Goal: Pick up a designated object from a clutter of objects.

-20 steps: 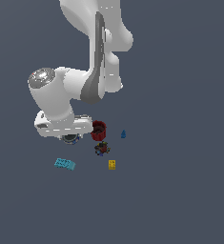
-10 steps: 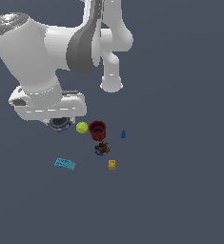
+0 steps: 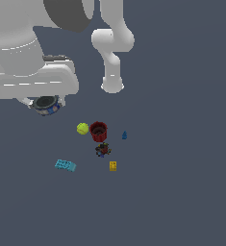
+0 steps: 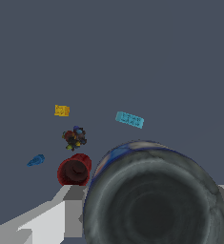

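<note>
You are looking at the gripper (image 3: 46, 102) sitting high above the floor (image 3: 182, 192) at the exterior view's left, pinching the round dark can (image 3: 46, 104) under the white hand. In the wrist view that can (image 4: 154, 198) is filling much of the picture, with a light grey finger (image 4: 68, 209) showing at one flank and a sliver of the other at the far flank.

Open grey floor is lying all around the remaining pieces, with wide bare stretches toward the exterior view's right and along the lower edge. The arm's white links are taking up the upper left of that view.

Below the can, the yellow-green ball (image 3: 82, 128) is sitting just beside the dark red cup (image 3: 98, 131), with the tiny blue piece (image 3: 124, 135) a little off to the cup's other side. The dark multicoloured lump (image 3: 102, 150) is lying near the cup, the yellow block (image 3: 113, 166) beyond it, and the cyan flat brick (image 3: 65, 165) well apart toward the exterior view's left.

The can is showing a grey rim, a dark hollow-looking face with faint rings, and a bluish band with small red marks round its side.
</note>
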